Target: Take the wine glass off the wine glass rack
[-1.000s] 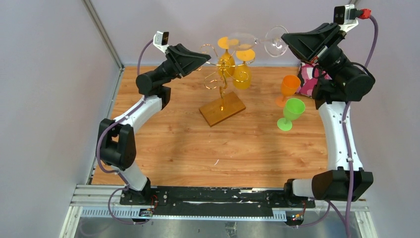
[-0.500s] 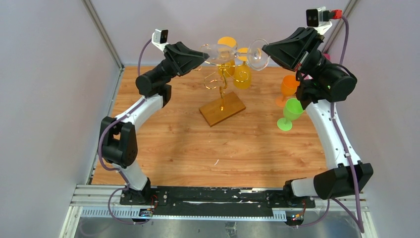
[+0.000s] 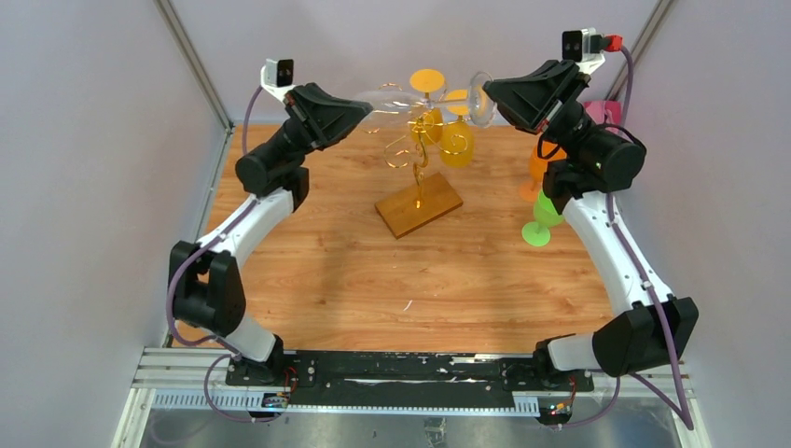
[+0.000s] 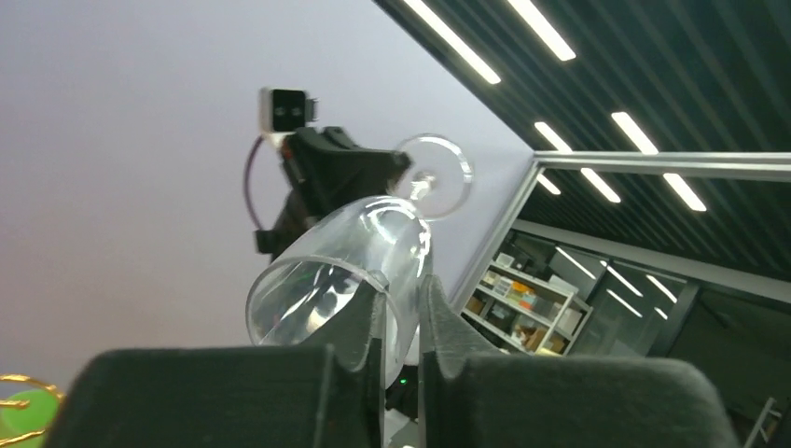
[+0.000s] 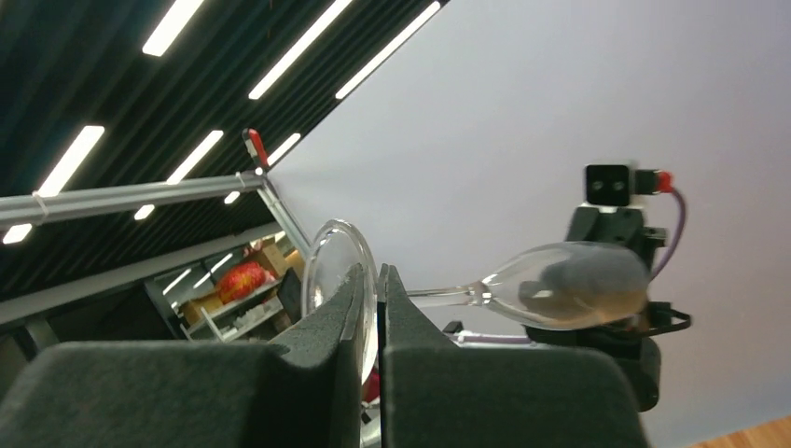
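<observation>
Clear wine glass (image 3: 396, 96) lies sideways near the gold rack (image 3: 419, 207) — left gripper (image 4: 401, 322) pinching its bowl rim, right gripper (image 5: 373, 299) clamped on its foot.

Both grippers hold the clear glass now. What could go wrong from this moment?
1. The left gripper pinches only the rim of the clear glass, the right gripper only its foot; a slip could drop it.
2. It hangs by the rack and yellow glasses; a fall may hit them.
</observation>
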### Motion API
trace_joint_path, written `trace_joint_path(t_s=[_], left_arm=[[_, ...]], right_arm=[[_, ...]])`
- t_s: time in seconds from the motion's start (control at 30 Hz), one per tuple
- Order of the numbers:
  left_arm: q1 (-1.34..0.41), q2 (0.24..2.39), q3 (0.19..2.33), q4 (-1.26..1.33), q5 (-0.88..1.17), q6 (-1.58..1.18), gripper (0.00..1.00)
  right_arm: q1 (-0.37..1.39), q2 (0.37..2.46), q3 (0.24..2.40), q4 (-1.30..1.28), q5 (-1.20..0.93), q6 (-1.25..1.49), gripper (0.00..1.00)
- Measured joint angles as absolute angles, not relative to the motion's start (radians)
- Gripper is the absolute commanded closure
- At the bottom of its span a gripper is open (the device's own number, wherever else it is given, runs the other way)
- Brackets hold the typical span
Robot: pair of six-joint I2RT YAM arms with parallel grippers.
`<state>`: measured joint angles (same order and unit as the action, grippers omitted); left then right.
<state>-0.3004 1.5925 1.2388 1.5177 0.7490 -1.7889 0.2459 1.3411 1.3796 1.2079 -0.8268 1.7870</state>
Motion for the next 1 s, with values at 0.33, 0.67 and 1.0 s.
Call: trace_joint_path(t_s=[0.33,0.67,1.0], left_arm=[[-0.291,1.361,1.106,1.512,0.715,-1.798,1.0],[-0.257,1.266,1.053,1.401,0.695,-1.713,1.0],[-0.146,0.92,1.137,0.736,0.664,-1.28,1.0]], right_arm=[[0.289,1.374,1.355,1.28,-0.752,1.802,1.0],[0.328,1.409,1.356,1.267,-0.698,1.766,0.41],[0.297,1.395,1.216,1.126,-0.838,1.673,0.19]])
